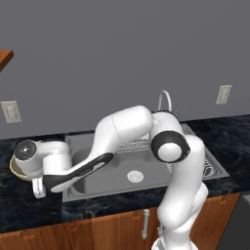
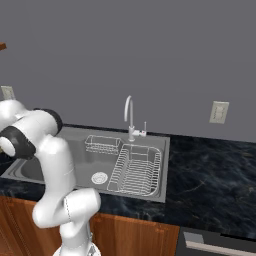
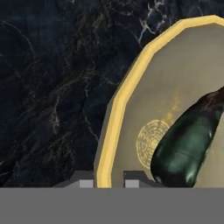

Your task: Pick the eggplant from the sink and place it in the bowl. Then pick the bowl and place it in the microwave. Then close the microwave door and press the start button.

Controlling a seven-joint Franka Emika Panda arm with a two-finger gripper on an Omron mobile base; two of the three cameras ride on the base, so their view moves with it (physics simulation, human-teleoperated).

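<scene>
The white arm reaches across to the left end of the black marbled countertop [image 1: 29,210], past the left edge of the wide grey stainless-steel sink [image 1: 102,178], and its gripper [image 3: 105,183] hangs low over the round, pale yellow-tan ceramic bowl [image 3: 131,92] that stands there. From the camera on the hand, the two small grey finger tips sit one on each side of the bowl's yellow rim, one outside over the dark stone and one inside over the speckled wall, drawn fairly near each other with the rim between them; whether they are actually pressing on the rim I cannot tell. Nothing else is between them. Inside the bowl lies the small elongated, very dark purple-black eggplant [image 3: 186,146] with its greenish sheen, resting on the bowl's floor and leaning toward the far wall, just beside a pale ring pattern at the centre. From the left side of the base, the bowl peeks out as a yellow crescent behind the arm's wrist. The sink basin holds a round drain and wire racks [image 2: 135,172], with a curved faucet [image 2: 129,117] at its back edge.
</scene>
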